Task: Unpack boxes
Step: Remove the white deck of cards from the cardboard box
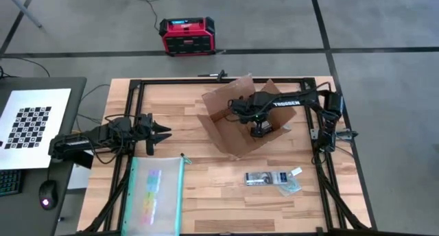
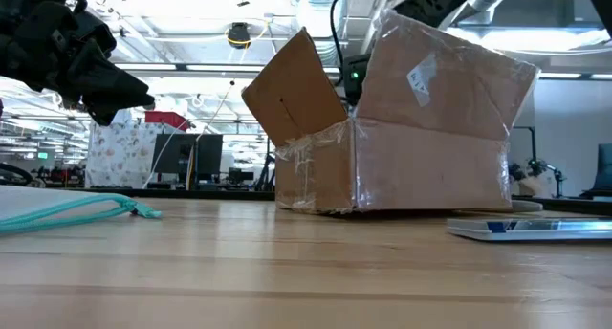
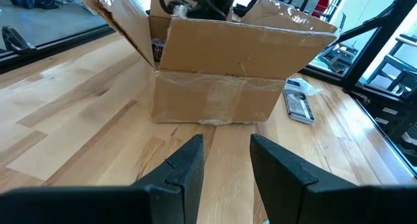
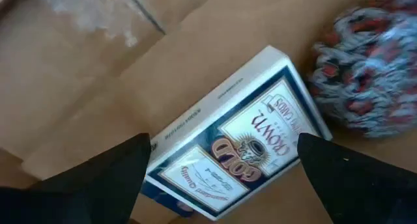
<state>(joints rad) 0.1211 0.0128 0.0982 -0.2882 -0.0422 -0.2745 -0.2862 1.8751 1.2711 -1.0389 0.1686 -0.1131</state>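
The brown cardboard box (image 1: 236,123) stands on the table right of the middle with its flaps open and clear tape on its walls (image 2: 402,166). My right gripper (image 4: 221,178) reaches down into it from above and is open. Its fingers stand on either side of a blue and white pack of playing cards (image 4: 238,149), which lies on the box's floor beside a grey and red ball of cord (image 4: 368,74). My left gripper (image 3: 227,165) waits at the table's left, open and empty, pointing at the box.
A clear teal-edged pouch (image 1: 156,195) lies at the near left. A clear flat pack (image 1: 273,178) lies near the front, right of the middle. A red and black case (image 1: 186,36) stands on the floor beyond the table. Bare wood lies between the pouch and the box.
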